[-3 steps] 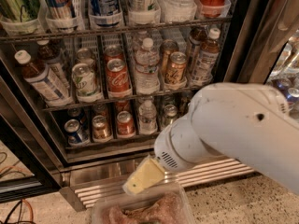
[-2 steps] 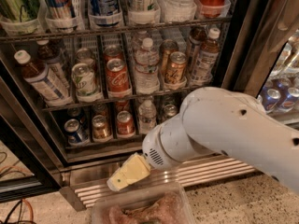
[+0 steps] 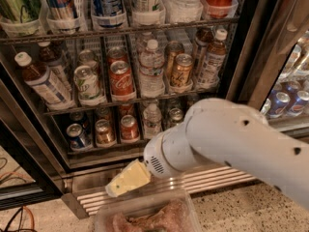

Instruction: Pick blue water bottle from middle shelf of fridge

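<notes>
The fridge (image 3: pixel 240 57) stands open in front of me. Its middle shelf (image 3: pixel 145 98) is a dark wire rack split into lanes. A bottle (image 3: pixel 42 82), with white cap, brown liquid and pale bluish label, leans in the far-left lane. A similar bottle (image 3: pixel 211 60) stands in the far-right lane. My gripper (image 3: pixel 126 179), cream-coloured, is low in front of the ribbed steel base grille (image 3: pixel 217 177). It is well below the middle shelf and holds nothing that I can see. My white arm (image 3: pixel 231 144) hides the lower right of the fridge.
A clear ribbed water bottle (image 3: pixel 151 69), a red cola can (image 3: pixel 121 79), a green-white can (image 3: pixel 87 83) and a gold can (image 3: pixel 182 70) share the middle shelf. Cans fill the bottom shelf (image 3: pixel 104 132). A clear tub (image 3: pixel 145 215) lies below the gripper. A second cooler (image 3: pixel 285 103) is at right.
My arm has swung to the left and the gripper has shifted left along the base grille. The bottles and cans have not moved.
</notes>
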### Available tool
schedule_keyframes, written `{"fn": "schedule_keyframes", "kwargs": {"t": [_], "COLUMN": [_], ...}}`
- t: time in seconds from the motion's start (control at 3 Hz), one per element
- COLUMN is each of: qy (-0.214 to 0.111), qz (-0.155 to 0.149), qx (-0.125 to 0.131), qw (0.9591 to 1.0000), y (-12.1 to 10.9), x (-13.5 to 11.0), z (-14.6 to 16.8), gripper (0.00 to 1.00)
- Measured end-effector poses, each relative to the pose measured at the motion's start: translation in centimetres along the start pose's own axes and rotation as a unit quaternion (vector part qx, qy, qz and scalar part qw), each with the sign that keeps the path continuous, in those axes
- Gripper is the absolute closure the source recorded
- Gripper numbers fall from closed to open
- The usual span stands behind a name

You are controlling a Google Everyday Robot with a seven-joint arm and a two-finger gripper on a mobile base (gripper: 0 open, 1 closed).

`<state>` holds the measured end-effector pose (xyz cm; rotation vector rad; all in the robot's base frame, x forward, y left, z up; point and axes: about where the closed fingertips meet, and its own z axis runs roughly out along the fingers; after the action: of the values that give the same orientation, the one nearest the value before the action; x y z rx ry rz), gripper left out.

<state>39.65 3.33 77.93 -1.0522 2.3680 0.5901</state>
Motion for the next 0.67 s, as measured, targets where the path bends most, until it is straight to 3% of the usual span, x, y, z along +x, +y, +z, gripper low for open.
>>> {"fn": "schedule_keyframes", "kwargs": {"t": [0.33, 0.67], "qy": [-0.05, -0.106], "qz": [0.061, 0.108], "qx": [-0.017, -0.025], "qw": [0.9968, 0.9882], "y": [1.1, 0.4], "x": [-1.1, -3.7], "z": [3.5, 5.5], "gripper": [0.0, 0.0]}}
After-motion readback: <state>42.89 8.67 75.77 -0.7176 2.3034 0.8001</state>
